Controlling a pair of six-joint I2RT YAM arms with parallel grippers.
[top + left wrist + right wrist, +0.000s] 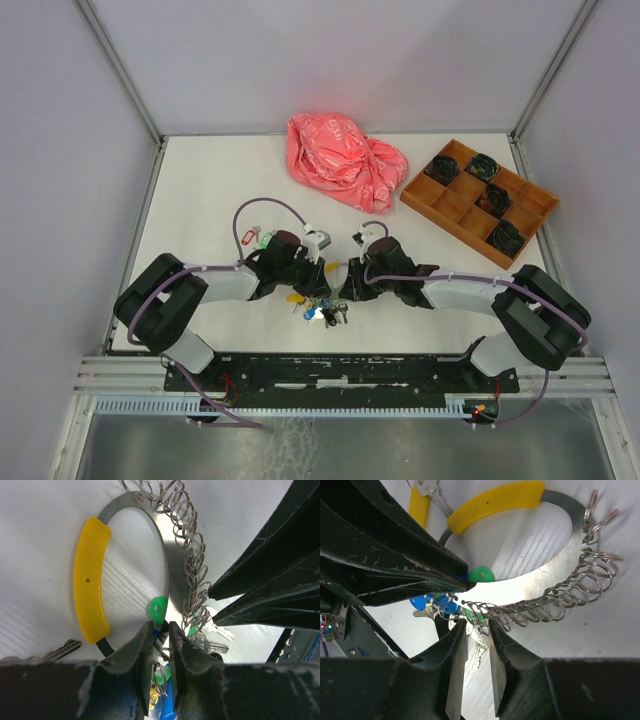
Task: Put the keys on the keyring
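A: Starting at the left tool [160, 647]: pinched to a narrow slit, straddling the dark band of the keyring [169, 565] just past its yellow sleeve [90, 580]. Hard to say whether truly clamped or only bracketing.

B: And the right tool [477, 650]?

A: Likewise nearly closed, sitting over the row of small loops [560, 600], with a silver key [478, 640] showing in the gap. Cannot tell what, if anything, is gripped.

B: Whereabouts of the ring and the rest?

A: Flat on the counter [220, 180], between both tools, toward the near edge. The keys [322, 312] bunched against the ring's near side, a green tag [159, 610] poking into its opening.

B: Best way to handle this step?

A: Probably this: settle one grip on the band alone and hold it steady, keeping the ring flat. Then pick out a single loop with the other tool, not the whole coil, since snagging neighbours looks likely. Go slowly, and mind tool-on-tool contact, with fingertips so close together.
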